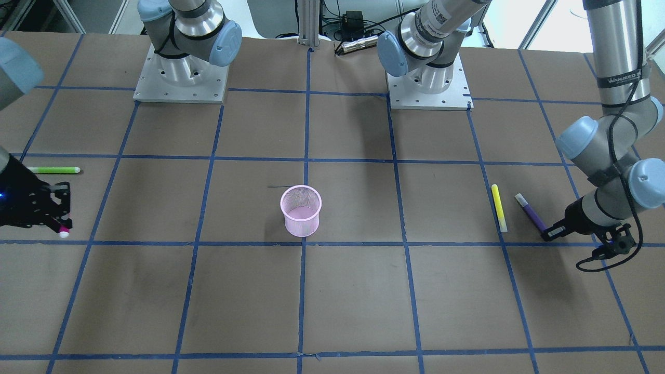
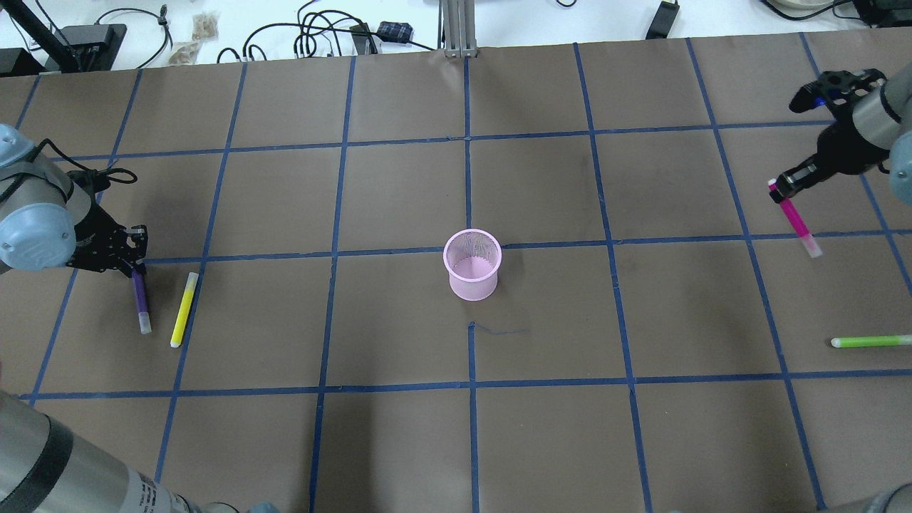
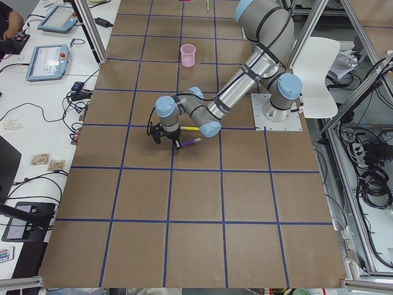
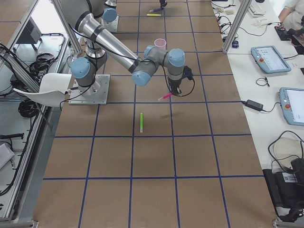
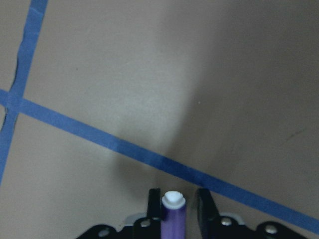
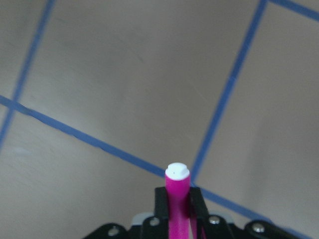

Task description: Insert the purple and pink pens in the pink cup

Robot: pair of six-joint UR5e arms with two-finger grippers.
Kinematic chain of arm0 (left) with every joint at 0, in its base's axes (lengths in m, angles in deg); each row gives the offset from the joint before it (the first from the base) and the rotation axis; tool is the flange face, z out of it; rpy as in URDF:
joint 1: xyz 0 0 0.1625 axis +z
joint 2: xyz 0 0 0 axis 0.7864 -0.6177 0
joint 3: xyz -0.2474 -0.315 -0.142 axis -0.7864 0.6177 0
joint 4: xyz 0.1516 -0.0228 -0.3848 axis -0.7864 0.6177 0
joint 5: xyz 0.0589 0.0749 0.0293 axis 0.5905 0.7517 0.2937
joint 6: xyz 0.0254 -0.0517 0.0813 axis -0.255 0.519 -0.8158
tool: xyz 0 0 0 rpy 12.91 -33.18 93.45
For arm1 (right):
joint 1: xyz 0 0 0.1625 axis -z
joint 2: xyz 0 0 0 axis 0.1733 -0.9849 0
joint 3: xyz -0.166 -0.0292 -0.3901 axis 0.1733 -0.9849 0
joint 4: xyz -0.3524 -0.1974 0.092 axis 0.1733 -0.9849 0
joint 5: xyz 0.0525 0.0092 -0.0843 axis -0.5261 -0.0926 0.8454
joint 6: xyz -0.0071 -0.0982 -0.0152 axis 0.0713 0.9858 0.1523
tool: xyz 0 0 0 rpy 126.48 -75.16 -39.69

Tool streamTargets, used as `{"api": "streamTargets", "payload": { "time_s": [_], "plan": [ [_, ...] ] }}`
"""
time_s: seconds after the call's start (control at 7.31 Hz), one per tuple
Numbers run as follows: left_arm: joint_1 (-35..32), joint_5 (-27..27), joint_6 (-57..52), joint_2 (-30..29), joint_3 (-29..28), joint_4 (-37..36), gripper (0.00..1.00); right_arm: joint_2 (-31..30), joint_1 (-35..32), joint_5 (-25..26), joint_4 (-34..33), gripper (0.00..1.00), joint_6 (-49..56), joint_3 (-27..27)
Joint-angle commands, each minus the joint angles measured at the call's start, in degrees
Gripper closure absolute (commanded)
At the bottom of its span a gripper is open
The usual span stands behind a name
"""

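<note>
The pink mesh cup (image 2: 472, 265) stands upright and empty at the table's middle; it also shows in the front view (image 1: 301, 210). My left gripper (image 2: 132, 265) is closing on the purple pen (image 2: 141, 303), far to the cup's left in the overhead view. In the left wrist view the purple pen (image 5: 173, 214) sticks out between the fingers (image 5: 154, 201). My right gripper (image 2: 780, 187) is shut on the pink pen (image 2: 794, 217), far to the cup's right in the overhead view. In the right wrist view the pink pen (image 6: 177, 199) is clamped between the fingers (image 6: 160, 199).
A yellow pen (image 2: 184, 309) lies on the table just right of the purple pen. A green pen (image 2: 871, 342) lies near the right edge, below the right gripper. Blue tape lines grid the brown table. Both arm bases (image 1: 181, 78) stand at the robot's side.
</note>
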Motion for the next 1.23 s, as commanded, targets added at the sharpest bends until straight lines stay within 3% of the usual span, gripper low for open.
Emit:
{"api": "streamTargets", "payload": {
  "time_s": [0.0, 0.27, 0.41, 0.68, 0.96, 1.09],
  "plan": [
    [0.00, 0.27, 0.04, 1.24, -0.40, 0.72, 1.00, -2.62, -12.34, -7.45, -7.32, 1.00, -8.36, 0.16],
    [-0.44, 0.19, 0.12, 4.92, -4.06, 5.79, 1.00, -1.67, -28.49, -8.18, -25.12, 1.00, -31.91, 0.16],
    [-1.14, 0.19, 0.12, 7.47, -7.66, 10.26, 1.00, -0.97, -33.88, -8.00, -29.93, 1.00, -38.74, 0.16],
    [-2.28, -0.43, 0.12, 13.18, -12.33, 14.60, 1.00, -1.05, -38.57, -7.73, -41.86, 1.00, -47.12, 3.73],
    [-8.67, 0.27, 3.00, 19.86, -12.35, 16.45, 1.00, -0.96, -38.76, -7.91, -58.47, 1.00, -50.23, 14.70],
    [-10.70, 0.27, 4.42, 22.59, -12.52, 16.81, 1.00, -1.13, -38.94, -7.73, -59.76, 1.00, -49.54, 17.10]
  ]
}}
